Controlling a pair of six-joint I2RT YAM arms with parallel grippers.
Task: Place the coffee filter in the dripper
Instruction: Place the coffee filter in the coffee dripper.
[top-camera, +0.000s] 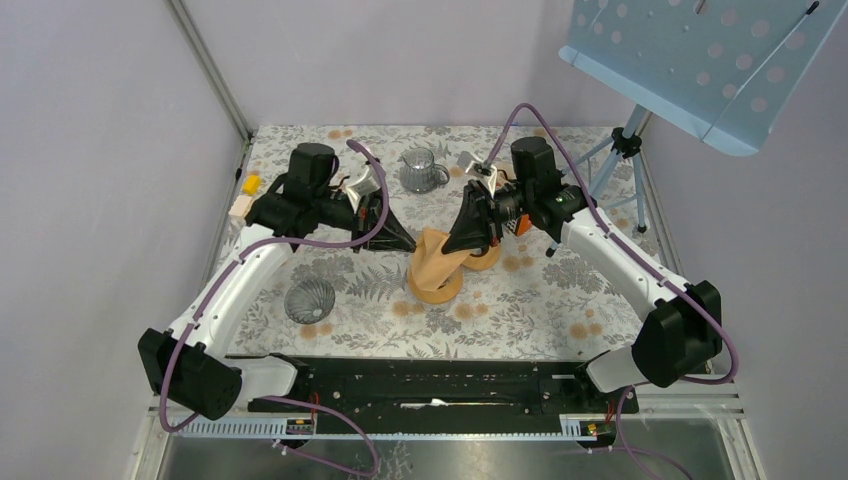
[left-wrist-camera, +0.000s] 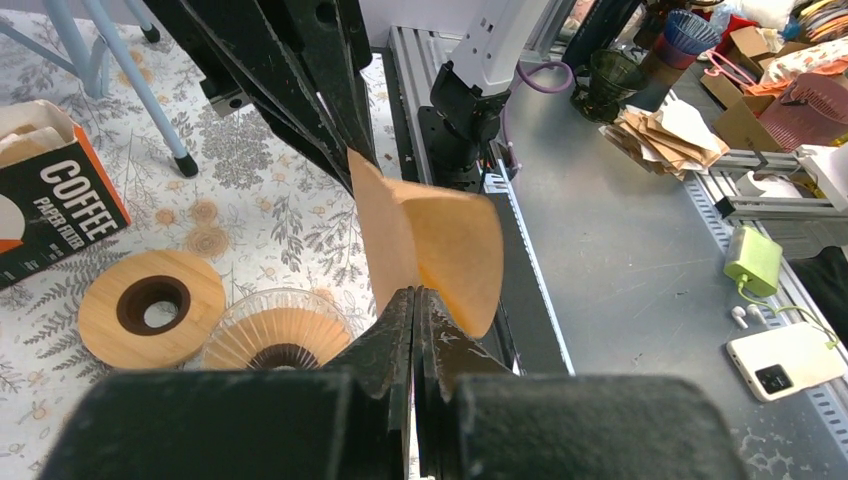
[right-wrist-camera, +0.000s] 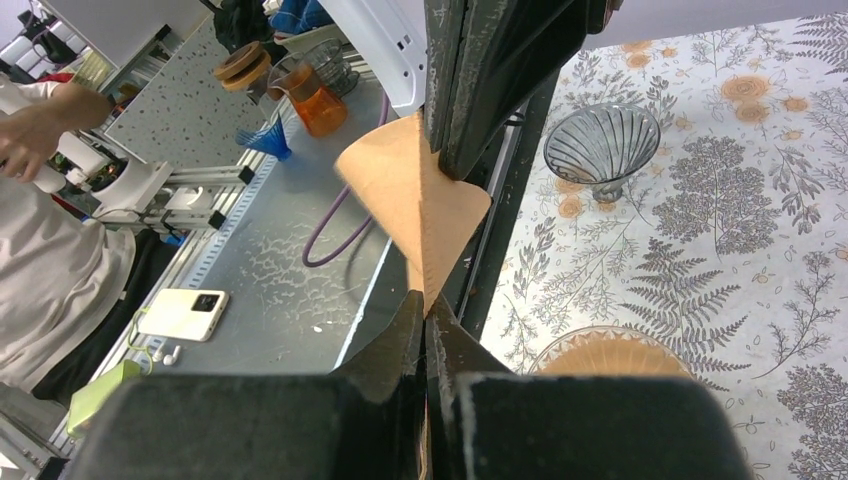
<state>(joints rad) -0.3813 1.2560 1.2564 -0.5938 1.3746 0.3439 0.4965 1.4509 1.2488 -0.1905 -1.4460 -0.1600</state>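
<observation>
Mid-table, both arms meet over the dripper (top-camera: 437, 290) with the filter (top-camera: 433, 252) strung between them.

- left gripper (top-camera: 408, 243): jaws pressed together, pinching one edge of the filter. Its own wrist view shows the fingertips (left-wrist-camera: 400, 320) clamped on the paper's lower corner.
- right gripper (top-camera: 457, 244): jaws also closed on the filter, at the opposite edge. The right wrist view shows the paper coming straight out of the pinch.
- filter: brown paper, partly spread into a cone, off the table (top-camera: 560, 290) and held only by the two grippers. It sits above the dripper, not seated in it. Can't tell from the top view whether its tip touches the rim.
- dripper: clear ribbed glass, brown inside, upright, just beside a wood ring (top-camera: 486, 258).
- grey dripper (top-camera: 310, 300): upright, well apart to the left, near the left arm's forearm.
- filter box (left-wrist-camera: 50, 205): stands behind the wood ring, seen from the left wrist.
- pitcher (top-camera: 420, 170): far side of the table, between the two arms.
</observation>
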